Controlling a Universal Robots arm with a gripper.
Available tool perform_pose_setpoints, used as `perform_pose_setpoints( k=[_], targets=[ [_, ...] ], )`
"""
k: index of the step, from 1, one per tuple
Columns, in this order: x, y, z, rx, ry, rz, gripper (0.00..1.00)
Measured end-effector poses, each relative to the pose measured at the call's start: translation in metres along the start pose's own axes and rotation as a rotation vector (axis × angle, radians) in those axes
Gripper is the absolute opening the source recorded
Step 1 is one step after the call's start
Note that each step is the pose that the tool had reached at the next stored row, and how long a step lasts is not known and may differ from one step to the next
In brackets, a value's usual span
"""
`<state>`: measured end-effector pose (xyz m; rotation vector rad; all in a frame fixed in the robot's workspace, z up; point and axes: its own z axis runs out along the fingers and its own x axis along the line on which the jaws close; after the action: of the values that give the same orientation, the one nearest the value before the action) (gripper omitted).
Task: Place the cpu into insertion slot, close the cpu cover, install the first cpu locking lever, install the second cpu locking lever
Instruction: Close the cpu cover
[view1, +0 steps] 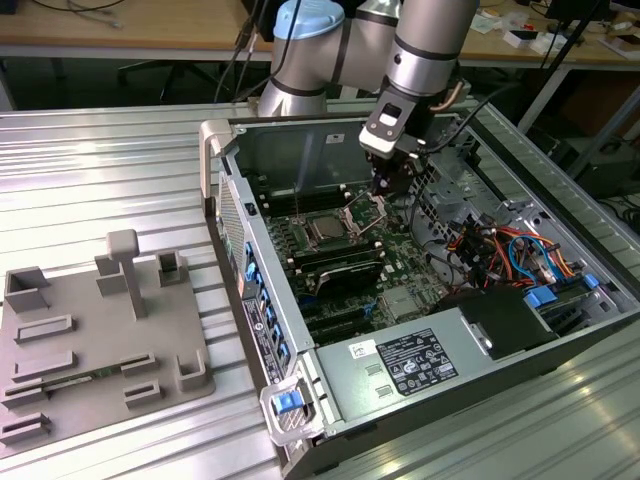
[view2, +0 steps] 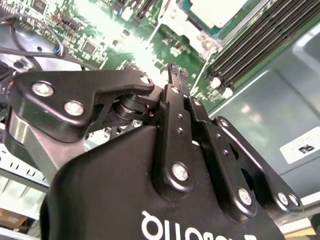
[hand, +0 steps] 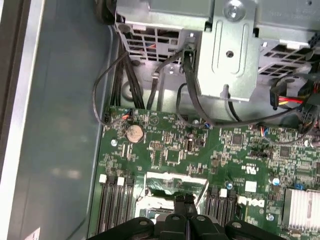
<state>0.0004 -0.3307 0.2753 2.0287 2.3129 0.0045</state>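
Jaws together; silver cpu cover (hand: 175, 179) ajar

Bright, even light, with white glare washing out the motherboard (view2: 120, 40) in the second wrist view.

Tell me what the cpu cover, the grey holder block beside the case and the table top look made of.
The cpu cover: thin bare metal, probably steel; it glares bright silver. The grey holder block: matte plastic, it seems; uniformly dull, no shine. The table top: ribbed metal, likely aluminium, with a silvery sheen.
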Motion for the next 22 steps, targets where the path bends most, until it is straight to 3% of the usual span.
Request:
perform_pose_setpoints(
  k=[6, 11, 20, 22],
  targets=[
    [-0.0015, 0.0233, 0.0019, 0.0007, -0.0008, 0.0, 0.11],
    [0.0001, 0.04, 0.0093, 0.0022, -0.0006, 0.0, 0.11],
    [0.0026, 0.0415, 0.0294, 0.0068, -0.002, 0.0, 0.11],
    [0.0029, 0.0411, 0.0345, 0.0169, -0.0025, -0.001, 0.11]
  ],
)
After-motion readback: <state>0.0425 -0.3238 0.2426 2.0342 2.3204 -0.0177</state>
